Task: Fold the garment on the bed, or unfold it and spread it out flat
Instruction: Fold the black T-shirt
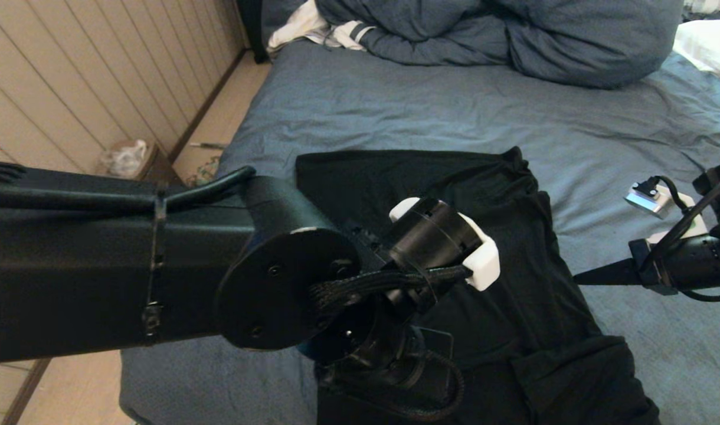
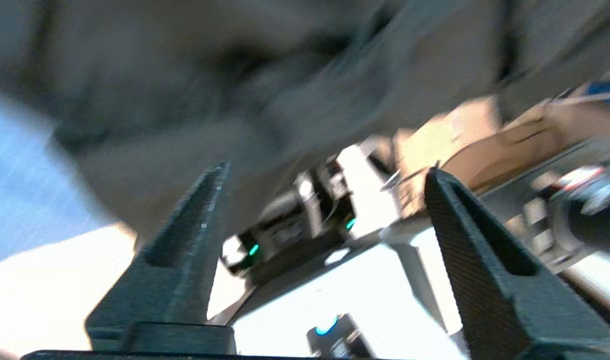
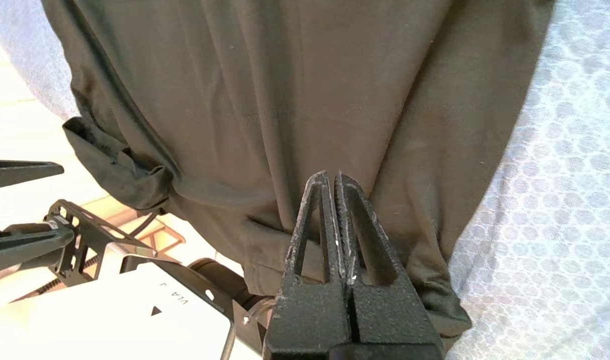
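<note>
Two arms: both are in the head view, the left one very large in the foreground, the right one only at the 3 o'clock edge.
Garment [image 1: 501,248]: black cloth lying on the bed, from the middle of the head view down to the 5 o'clock corner. No print shows on the side that is up.
Long axis: it runs from about 11 o'clock to 5 o'clock. The far edge is quite straight and faces the duvet; the near end is bunched in folds at the front edge of the mattress.
Bed [image 1: 395,106]: wrinkled blue-grey cover, bare on the far half.
Left gripper [image 2: 325,220]: its two fingers stand wide apart and nothing is between them. In the head view the arm covers the near-left part of the garment, toward 7 o'clock.
Right gripper [image 3: 333,220]: the fingers are pressed together, tip to tip, and no cloth is caught between them. The closed tip lies over the garment's right side; in the head view it points toward 9 o'clock, at the garment's right edge.
Duvet [image 1: 513,35]: bunched at 12 o'clock.
Pillow [image 1: 711,44]: white, at 2 o'clock.
Floor [image 1: 212,124]: pale, beside the bed at 10 o'clock.
</note>
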Controlling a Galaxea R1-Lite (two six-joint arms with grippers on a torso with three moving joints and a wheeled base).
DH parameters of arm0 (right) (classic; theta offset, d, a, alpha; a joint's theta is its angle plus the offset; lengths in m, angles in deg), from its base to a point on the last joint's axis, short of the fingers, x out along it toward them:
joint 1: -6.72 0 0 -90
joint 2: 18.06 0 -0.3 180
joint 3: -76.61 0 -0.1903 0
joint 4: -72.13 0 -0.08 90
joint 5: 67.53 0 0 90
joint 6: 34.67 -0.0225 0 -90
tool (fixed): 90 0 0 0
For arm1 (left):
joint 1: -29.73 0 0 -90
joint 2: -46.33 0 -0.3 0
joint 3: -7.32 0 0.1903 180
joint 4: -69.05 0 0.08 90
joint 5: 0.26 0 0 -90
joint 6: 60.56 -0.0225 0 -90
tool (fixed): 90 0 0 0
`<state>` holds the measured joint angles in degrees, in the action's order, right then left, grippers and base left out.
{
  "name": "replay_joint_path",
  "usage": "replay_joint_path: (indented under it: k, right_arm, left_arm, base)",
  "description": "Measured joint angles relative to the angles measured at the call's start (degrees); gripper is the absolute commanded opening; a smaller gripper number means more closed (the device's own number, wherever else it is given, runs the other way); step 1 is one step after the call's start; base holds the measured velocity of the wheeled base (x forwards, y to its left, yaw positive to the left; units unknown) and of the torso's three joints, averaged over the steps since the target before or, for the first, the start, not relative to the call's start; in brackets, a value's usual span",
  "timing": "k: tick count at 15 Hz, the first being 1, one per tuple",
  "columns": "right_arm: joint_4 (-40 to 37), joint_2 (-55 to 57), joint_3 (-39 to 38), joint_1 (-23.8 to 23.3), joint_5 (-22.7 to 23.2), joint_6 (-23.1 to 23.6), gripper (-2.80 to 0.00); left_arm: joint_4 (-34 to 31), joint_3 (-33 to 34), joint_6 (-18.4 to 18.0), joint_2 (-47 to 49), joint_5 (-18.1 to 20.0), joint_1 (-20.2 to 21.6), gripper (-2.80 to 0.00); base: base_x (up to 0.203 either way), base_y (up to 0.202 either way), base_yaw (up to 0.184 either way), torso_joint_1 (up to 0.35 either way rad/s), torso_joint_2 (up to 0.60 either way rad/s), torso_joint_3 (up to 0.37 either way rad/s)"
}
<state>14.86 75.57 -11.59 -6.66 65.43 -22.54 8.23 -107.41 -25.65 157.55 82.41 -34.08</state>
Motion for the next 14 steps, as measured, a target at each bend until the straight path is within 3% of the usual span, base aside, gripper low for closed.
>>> replay_joint_path:
  k: [3,5,9,14]
  right_arm:
    - [0.0,0.0,-0.1,0.0,0.3,0.0,-2.80]
    - [0.0,0.0,-0.2,-0.2,1.3,0.0,-2.80]
    - [0.8,0.5,-0.3,-0.2,1.5,0.0,-2.80]
    - [3.6,1.4,-1.2,-1.0,1.6,0.0,-2.80]
  left_arm:
    - [1.9,11.1,-0.1,-4.3,-0.9,0.4,0.00]
    - [6.8,16.8,-0.9,-5.9,-1.3,1.3,0.00]
    - [8.4,19.1,-1.0,-5.8,-1.3,1.5,0.00]
    - [8.0,18.7,-1.0,-4.3,-0.7,-2.3,0.00]
  base:
    - [0.000,0.000,0.000,0.000,0.00,0.000]
    - [0.000,0.000,0.000,0.000,0.00,0.000]
    - [0.000,0.000,0.000,0.000,0.00,0.000]
    - [0.000,0.000,0.000,0.000,0.00,0.000]
